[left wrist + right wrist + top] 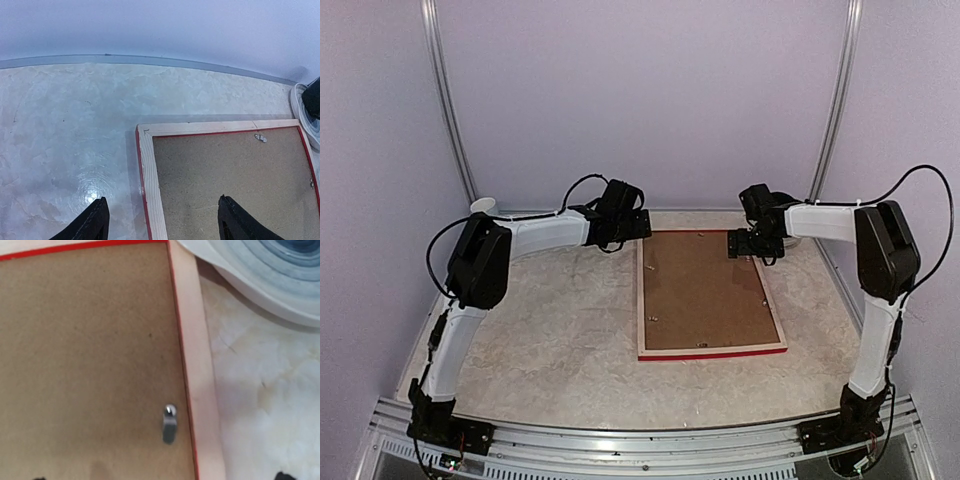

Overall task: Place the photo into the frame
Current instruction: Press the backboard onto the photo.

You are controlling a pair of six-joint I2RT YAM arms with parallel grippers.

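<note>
Frame (642, 300) lies face down, pale back up, on the tabletop (550, 340), right of centre toward the far edge. Brown board (705, 290) sits inside it. My left gripper (638, 225) hangs at the frame's far left corner, released, fingers (95, 222) either side of the left rail, gripping nothing. My right gripper (752, 243) is over the far right corner, spread wide, empty. Metal clip (170, 424) is on the board by the right rail. White round thing (260, 275) lies just beyond that corner.
</note>
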